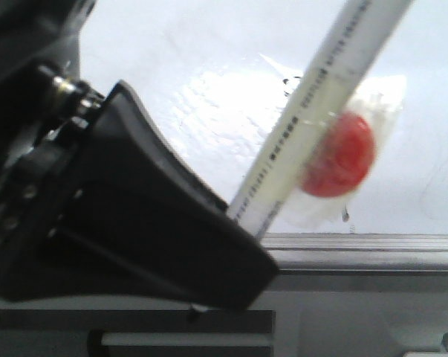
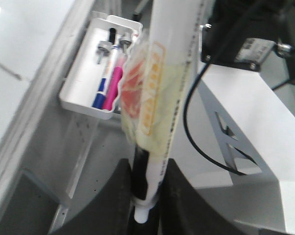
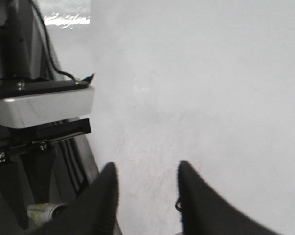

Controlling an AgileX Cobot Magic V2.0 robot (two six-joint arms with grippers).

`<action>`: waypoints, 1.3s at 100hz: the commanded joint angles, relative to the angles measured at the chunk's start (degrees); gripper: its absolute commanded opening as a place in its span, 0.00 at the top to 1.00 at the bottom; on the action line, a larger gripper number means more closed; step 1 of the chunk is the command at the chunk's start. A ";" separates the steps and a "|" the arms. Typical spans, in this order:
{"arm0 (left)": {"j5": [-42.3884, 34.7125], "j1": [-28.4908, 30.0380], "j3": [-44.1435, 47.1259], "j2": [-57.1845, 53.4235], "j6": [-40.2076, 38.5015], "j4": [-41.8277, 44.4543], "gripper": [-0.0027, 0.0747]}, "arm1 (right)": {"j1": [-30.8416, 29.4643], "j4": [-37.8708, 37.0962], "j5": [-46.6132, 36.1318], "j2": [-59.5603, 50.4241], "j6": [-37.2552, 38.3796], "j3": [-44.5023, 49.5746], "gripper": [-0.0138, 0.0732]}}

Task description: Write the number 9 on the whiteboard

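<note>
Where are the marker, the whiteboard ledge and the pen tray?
white marker (image 1: 324,82), front view, mid barrel.
whiteboard ledge (image 1: 372,242), front view, grey metal strip.
pen tray (image 2: 86,66), left wrist view, bare white floor.

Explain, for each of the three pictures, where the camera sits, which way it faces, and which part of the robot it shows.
Front view: faces forward at the whiteboard; the left gripper holds the white marker pen up to it.
Left wrist view: sits on the left arm, looking along the pen and its fingers toward a white tray of markers.
Right wrist view: sits on the right arm, facing a bare white surface; the right gripper is open and empty.
Shared: front and left wrist views both show the pen.
</note>
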 commanded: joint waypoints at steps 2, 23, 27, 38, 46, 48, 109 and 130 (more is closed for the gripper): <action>-9.39 -0.05 -0.82 -1.25 -7.96 -3.10 0.99 | 0.01 -5.38 0.56 -2.15 4.41 -2.09 0.91; -25.69 -0.39 -0.82 -0.92 -16.49 -6.74 0.99 | 0.01 -9.84 8.78 -3.08 11.12 -1.99 0.90; -28.16 -0.39 -0.82 -0.83 -16.49 -8.73 0.99 | 0.01 -11.04 9.21 -3.08 12.43 -1.99 0.90; -31.95 -0.52 -0.82 0.77 -16.49 -12.38 0.99 | 0.01 -14.94 9.21 -3.08 16.45 -1.99 0.90; -36.59 -2.06 -1.06 2.48 -16.49 -12.47 0.99 | 0.01 -16.76 9.61 -3.08 18.89 -1.99 0.90; -39.04 -2.58 -1.15 2.98 -16.49 -12.47 0.99 | 0.01 -17.44 10.07 -3.08 19.46 -1.99 0.90; -58.78 -4.91 -4.74 11.91 -16.49 -20.44 0.99 | 0.01 -18.26 10.70 -3.08 22.22 -1.99 0.90; -58.78 -2.94 -4.74 11.91 -16.49 -20.44 0.97 | 0.01 -18.26 10.46 -3.08 22.22 -1.99 0.90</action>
